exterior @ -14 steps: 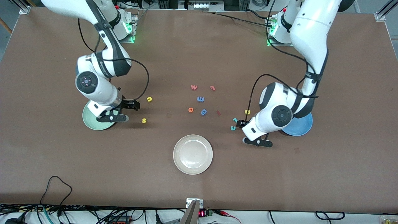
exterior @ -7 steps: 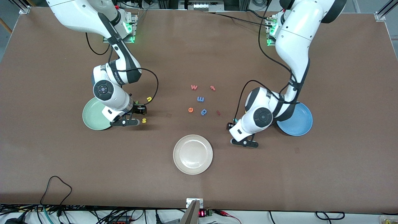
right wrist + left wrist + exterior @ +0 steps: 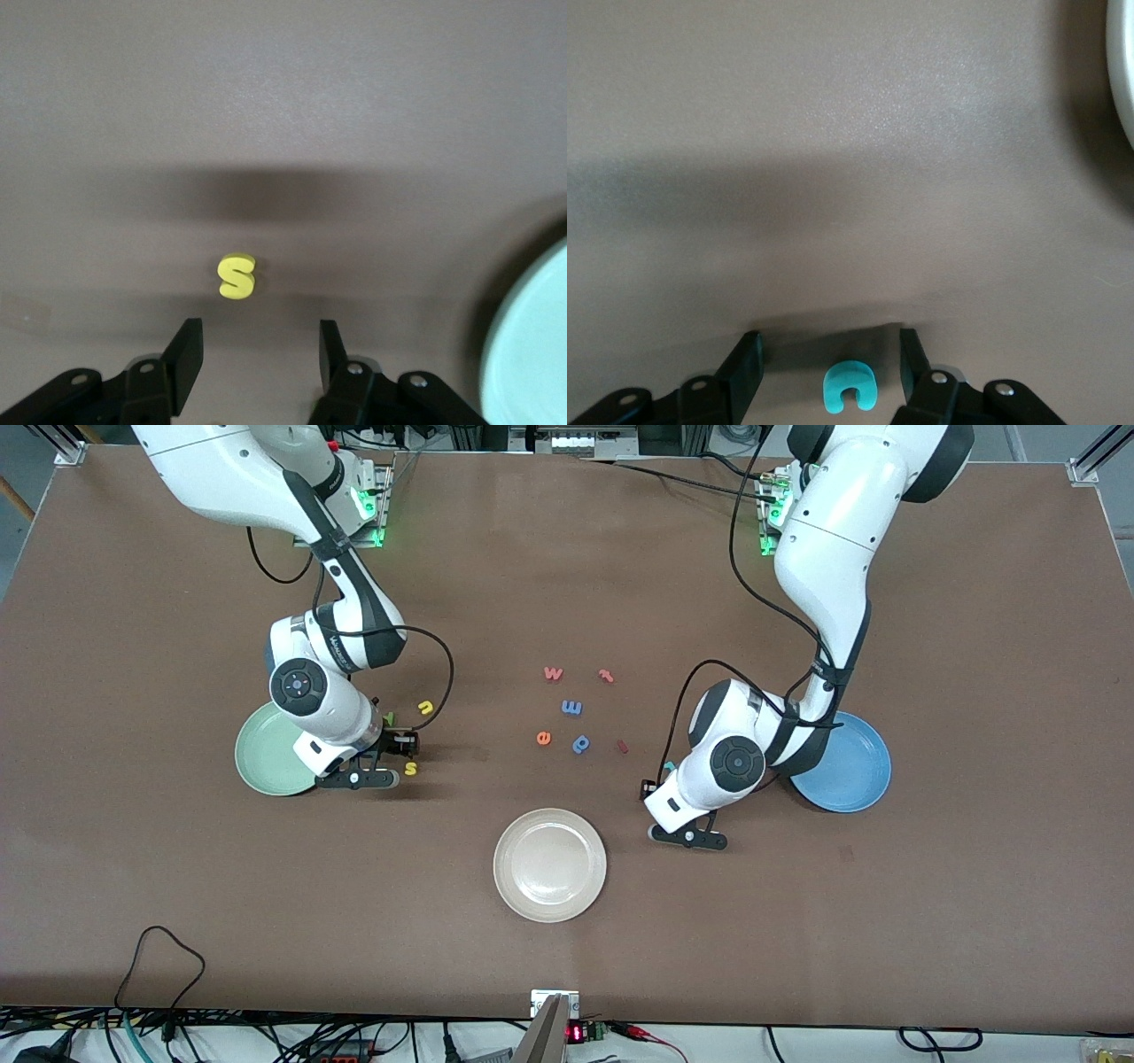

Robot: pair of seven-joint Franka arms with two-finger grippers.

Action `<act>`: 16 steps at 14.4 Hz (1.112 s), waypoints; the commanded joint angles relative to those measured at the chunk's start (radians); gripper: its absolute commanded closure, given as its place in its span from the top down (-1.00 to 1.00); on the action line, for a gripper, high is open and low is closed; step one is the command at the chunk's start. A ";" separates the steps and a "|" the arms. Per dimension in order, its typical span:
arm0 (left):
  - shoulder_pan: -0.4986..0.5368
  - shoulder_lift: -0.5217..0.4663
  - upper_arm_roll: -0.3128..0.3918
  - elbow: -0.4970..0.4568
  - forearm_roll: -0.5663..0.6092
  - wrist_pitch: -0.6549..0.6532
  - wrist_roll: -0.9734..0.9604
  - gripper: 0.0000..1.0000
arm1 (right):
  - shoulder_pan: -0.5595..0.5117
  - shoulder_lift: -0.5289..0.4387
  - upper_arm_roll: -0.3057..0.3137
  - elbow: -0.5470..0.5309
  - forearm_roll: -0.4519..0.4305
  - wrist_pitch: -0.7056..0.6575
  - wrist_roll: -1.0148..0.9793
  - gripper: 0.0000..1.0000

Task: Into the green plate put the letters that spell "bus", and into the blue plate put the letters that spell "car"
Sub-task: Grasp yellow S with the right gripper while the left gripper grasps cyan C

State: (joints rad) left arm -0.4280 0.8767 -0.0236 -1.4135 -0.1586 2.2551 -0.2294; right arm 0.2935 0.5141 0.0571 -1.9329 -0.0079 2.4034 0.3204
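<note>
Both arms reach down from their bases at the top of the front frame, elbows bent, wrists low over the counter; the right pincer (image 3: 255,354) sits at the frame's left-centre, fingers parted; the left pincer (image 3: 829,365) sits at right-centre, fingers likewise apart with a gap between them.

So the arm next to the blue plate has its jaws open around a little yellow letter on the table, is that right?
Not quite: the letter is teal, not yellow. The left wrist view shows a small teal c lying on the table between the open jaws of the left gripper, not yet gripped. The rest holds: that arm works beside the blue plate.
</note>
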 commanded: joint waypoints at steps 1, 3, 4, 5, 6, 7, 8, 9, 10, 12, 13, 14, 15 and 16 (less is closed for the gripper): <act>-0.044 0.021 0.016 0.031 -0.001 -0.012 -0.002 0.39 | 0.024 0.040 -0.006 0.040 0.006 0.003 0.026 0.15; -0.043 0.013 0.014 0.025 0.001 -0.020 -0.004 0.39 | 0.024 0.044 -0.006 0.042 0.006 0.009 0.026 0.15; -0.043 0.013 0.016 0.021 0.001 -0.020 -0.004 0.39 | 0.026 0.050 -0.006 0.049 0.006 0.014 0.026 0.15; -0.044 0.013 0.016 0.018 0.002 -0.026 -0.002 0.39 | 0.026 0.063 -0.006 0.057 0.006 0.016 0.026 0.15; -0.044 0.013 0.016 0.018 0.013 -0.046 -0.001 0.38 | 0.026 0.069 -0.006 0.061 0.006 0.019 0.026 0.15; -0.044 0.013 0.016 0.019 0.042 -0.058 -0.001 0.37 | 0.032 0.069 -0.006 0.063 0.006 0.019 0.026 0.15; -0.044 0.011 0.016 0.018 0.072 -0.061 -0.002 0.36 | 0.033 0.073 -0.006 0.063 0.006 0.019 0.026 0.15; -0.044 0.013 0.016 0.018 0.076 -0.069 -0.002 0.33 | 0.033 0.076 -0.006 0.071 0.006 0.020 0.026 0.15; -0.044 0.013 0.016 0.018 0.076 -0.074 -0.002 0.30 | 0.035 0.083 -0.006 0.072 0.006 0.026 0.026 0.15; -0.046 0.013 0.016 0.013 0.076 -0.075 -0.002 0.10 | 0.035 0.095 -0.006 0.072 0.006 0.039 0.026 0.15; -0.046 0.013 0.016 0.013 0.076 -0.075 -0.002 -0.02 | 0.033 0.096 -0.008 0.072 0.005 0.040 0.026 0.15; -0.046 0.013 0.016 0.013 0.076 -0.075 -0.002 -0.12 | 0.033 0.103 -0.009 0.072 0.002 0.040 0.025 0.15; -0.046 0.013 0.016 0.013 0.076 -0.075 -0.001 -0.25 | 0.033 0.104 -0.011 0.072 0.002 0.040 0.026 0.15; -0.044 0.013 0.016 0.013 0.077 -0.075 -0.001 -0.36 | 0.033 0.107 -0.011 0.072 0.002 0.048 0.025 0.15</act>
State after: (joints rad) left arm -0.4627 0.8751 -0.0223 -1.4053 -0.0979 2.1966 -0.2288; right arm 0.3174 0.6051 0.0537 -1.8781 -0.0079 2.4376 0.3352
